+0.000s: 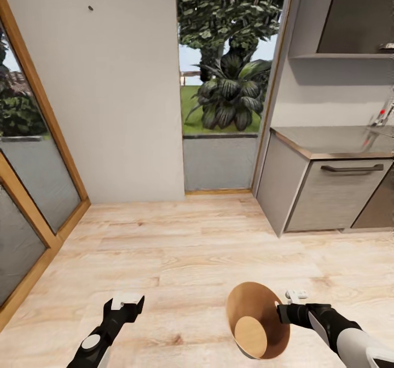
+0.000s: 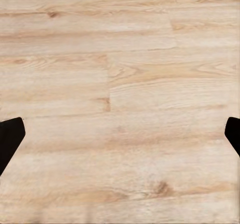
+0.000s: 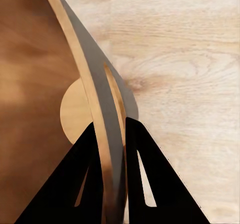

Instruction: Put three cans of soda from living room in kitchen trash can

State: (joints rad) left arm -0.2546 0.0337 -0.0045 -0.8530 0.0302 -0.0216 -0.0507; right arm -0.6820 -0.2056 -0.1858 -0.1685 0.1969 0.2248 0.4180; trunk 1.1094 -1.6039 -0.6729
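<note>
One tash can [image 1: 257,320] pinched at rim by right gripper [image 1: 282,312], carried tilted | left gripper [image 1: 127,304] wide, empty | kitchen counter [image 1: 328,141] ahead

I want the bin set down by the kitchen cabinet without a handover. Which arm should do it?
The right. Its gripper is already shut on the trash can, pinching its rim, on the side nearer the cabinet. The left gripper is open and holds nothing, above the wood floor.

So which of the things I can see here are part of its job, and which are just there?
Part of the job:
- bin, pinched at its rim by the right gripper
- kitchen cabinet and countertop

Just there:
- wood floor
- glass door
- plants outside
- left gripper, open, holding nothing
</note>
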